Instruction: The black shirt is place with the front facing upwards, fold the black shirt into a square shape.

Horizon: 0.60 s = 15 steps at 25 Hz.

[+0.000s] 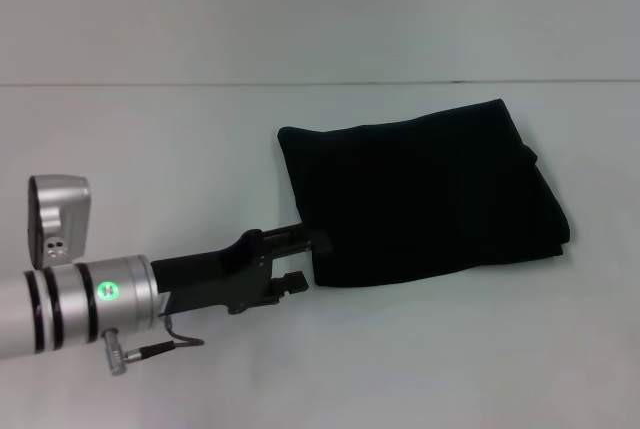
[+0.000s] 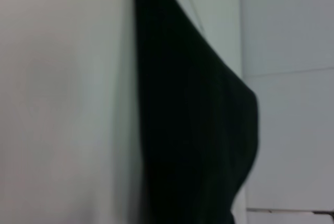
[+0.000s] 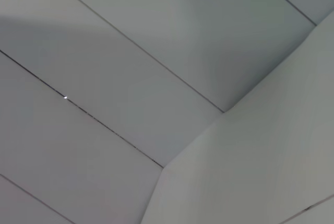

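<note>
The black shirt (image 1: 425, 189) lies folded into a rough rectangle on the white table, right of centre in the head view; no lettering or label shows. My left gripper (image 1: 308, 261) reaches in from the left and sits at the shirt's near-left corner. Its fingers (image 1: 318, 240) are spread, one by the cloth's left edge and one at the corner, and the gripper is open with no cloth lifted. In the left wrist view the black shirt (image 2: 198, 130) fills a dark band across the table. My right gripper is out of sight.
The white table (image 1: 150, 149) extends around the shirt, and its far edge (image 1: 200, 84) meets a pale wall. The right wrist view shows only grey panels and a white table corner (image 3: 261, 172).
</note>
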### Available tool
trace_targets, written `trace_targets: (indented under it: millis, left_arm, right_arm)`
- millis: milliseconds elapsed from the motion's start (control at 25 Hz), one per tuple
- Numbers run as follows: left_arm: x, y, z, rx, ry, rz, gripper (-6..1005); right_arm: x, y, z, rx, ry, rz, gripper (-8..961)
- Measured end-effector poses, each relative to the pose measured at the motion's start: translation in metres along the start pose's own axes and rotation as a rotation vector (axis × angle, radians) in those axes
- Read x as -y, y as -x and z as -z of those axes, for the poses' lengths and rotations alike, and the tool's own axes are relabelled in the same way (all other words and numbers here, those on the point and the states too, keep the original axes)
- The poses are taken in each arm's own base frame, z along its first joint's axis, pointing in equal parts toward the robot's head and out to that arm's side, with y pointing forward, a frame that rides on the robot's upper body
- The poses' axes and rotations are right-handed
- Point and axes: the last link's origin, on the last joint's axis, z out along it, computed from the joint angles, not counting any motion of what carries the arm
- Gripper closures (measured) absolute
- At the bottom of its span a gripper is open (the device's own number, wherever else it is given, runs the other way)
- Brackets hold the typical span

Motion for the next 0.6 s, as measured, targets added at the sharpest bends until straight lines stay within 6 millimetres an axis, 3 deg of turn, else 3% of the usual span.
trace_targets:
  millis: [160,600]
  left_arm:
    - [0.006,-0.002,-0.007,-0.017,-0.039,0.014,198]
    - [0.009,-0.004,-0.026,-0.024,-0.102,0.013,197]
  right_arm:
    - [-0.001,-0.001,-0.002,-0.004,0.005,0.002,24]
    - [0.000,-0.002,-0.003,-0.005,0.003,0.009,26]
